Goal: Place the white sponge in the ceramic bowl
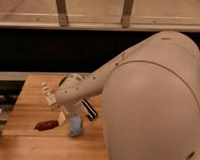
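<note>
As the white sponge (76,128) lies on a wooden tabletop (25,141), the robot's hand (72,119) hangs right over it, fingers spread open.
The sponge, pale blue on its visible face, is not in the ceramic bowl (63,81), which sits farther back with only a dark green sliver showing behind the arm. Whether the fingers touch the sponge cannot be told. A reddish-brown lump (46,125) lies just to the sponge's left, a small white bottle (48,95) stands behind that, and a dark striped item (90,110) lies to the right. The white arm (101,79) slants down from the bulky body at right, crossing over the bowl.
</note>
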{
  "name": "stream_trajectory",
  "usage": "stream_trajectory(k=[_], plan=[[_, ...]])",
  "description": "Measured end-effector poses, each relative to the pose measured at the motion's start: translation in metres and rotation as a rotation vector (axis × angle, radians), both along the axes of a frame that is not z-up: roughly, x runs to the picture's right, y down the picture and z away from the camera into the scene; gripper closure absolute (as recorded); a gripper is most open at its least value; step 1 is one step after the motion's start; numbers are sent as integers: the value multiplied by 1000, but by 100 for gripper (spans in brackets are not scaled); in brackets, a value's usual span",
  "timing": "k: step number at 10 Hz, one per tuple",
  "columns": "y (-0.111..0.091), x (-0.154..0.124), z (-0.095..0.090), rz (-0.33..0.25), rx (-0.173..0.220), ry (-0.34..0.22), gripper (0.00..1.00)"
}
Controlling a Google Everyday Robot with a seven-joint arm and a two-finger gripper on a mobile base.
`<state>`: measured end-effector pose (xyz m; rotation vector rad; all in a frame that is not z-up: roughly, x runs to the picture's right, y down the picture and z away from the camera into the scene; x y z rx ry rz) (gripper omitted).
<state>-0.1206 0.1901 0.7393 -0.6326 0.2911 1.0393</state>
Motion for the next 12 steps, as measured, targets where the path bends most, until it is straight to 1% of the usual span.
stream_trajectory(k=[2, 3, 5, 7, 9, 12], plan=[[15, -8, 11, -17, -35, 4, 20], [25, -14, 20, -31, -57, 7, 20], [38, -24, 30, -52, -87, 7, 20], [45, -24, 37, -66, -101, 16, 20], [53, -28, 45, -82, -112, 10, 20], [59, -26, 57, -95, -128, 16, 20]])
